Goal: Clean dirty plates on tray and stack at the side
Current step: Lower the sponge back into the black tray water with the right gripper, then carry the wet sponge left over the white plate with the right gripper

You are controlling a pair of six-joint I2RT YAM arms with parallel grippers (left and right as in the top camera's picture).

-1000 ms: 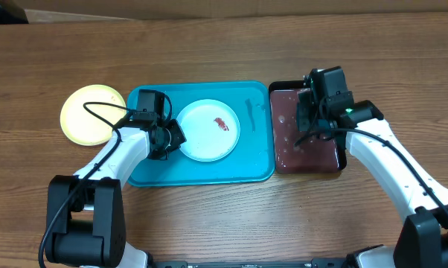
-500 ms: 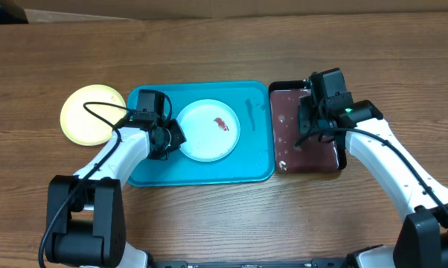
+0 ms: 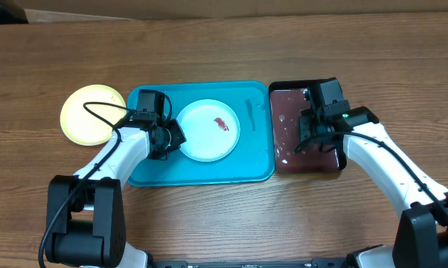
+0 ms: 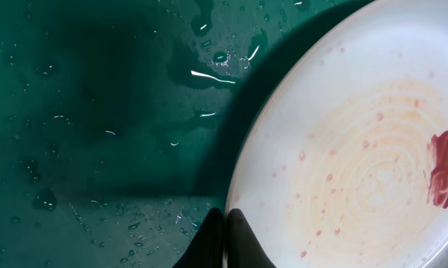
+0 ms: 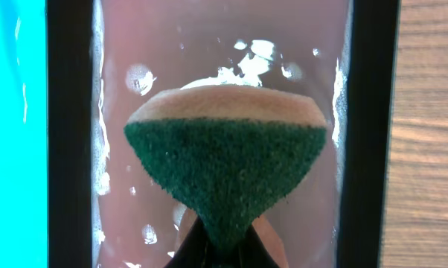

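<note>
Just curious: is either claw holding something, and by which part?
Left gripper pinches the white plate by its rim; right gripper squeezes the sponge at one end.

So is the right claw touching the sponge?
Touching: the right wrist view shows the right gripper pinching the sponge, squeezing its bottom end narrow.

Overhead: I'm looking down on a brown wood-grain table top (image 3: 209,223) that fills nearly the whole frame. The grain runs left to right, with darker streaks toward the lower left.

Along the top edge of the frame sits a paler tan strip (image 3: 246,6), flat and matte. I can't tell whether it is wall or board.

In the upper left corner a dark shape (image 3: 4,11) is cut off by the frame, and I can't identify it.

The light is even and soft, from above, and the shadows are faint and fall close.

Right wrist view: a band of the table's wood runs down the right edge of the frame.
</note>
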